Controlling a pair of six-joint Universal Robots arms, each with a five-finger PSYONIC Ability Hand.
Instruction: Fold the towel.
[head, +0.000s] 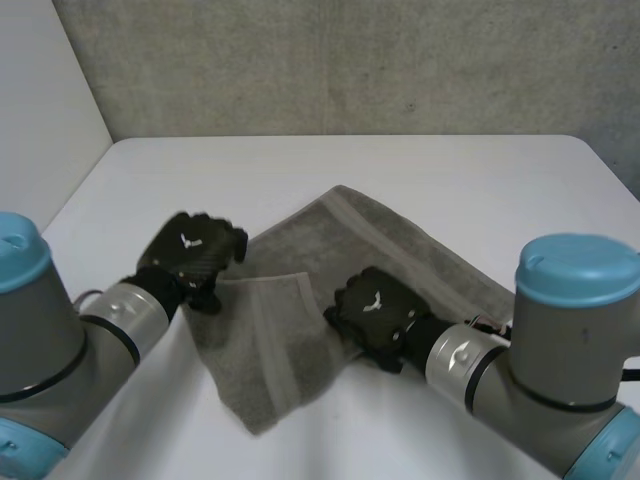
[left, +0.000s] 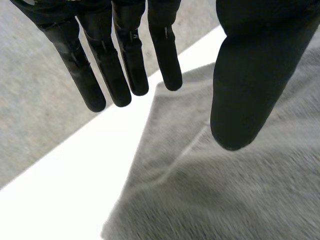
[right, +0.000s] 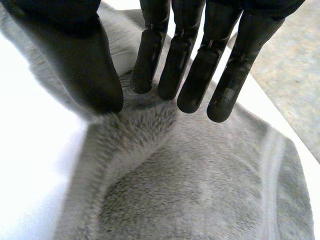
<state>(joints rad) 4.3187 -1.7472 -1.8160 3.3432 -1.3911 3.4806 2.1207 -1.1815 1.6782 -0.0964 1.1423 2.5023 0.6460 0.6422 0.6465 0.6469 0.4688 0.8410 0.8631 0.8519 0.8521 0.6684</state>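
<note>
Starting nearest the camera, the grey arms with light-blue caps come in from either side, the left arm (head: 25, 310) and the right arm (head: 570, 310). Between them a grey towel (head: 285, 350) lies slantwise on the white bench (head: 350, 165), one near corner pointing back toward the robot and a flap folded over on its left part.

The right hand (head: 375, 308) sits on the towel's near right edge. Its thumb (right: 90, 70) and straight fingers (right: 200, 75) are both down on the pile, with a ridge of cloth gathered and pinched between them (the fold rises right at the fingertips).

The left hand (head: 195, 252) is at the towel's left corner. Its fingers (left: 125, 70) are straight and the thumb (left: 250, 75) stands well apart, holding nothing.

Farther off, the towel's far corner points toward the grey wall (head: 350, 60).
</note>
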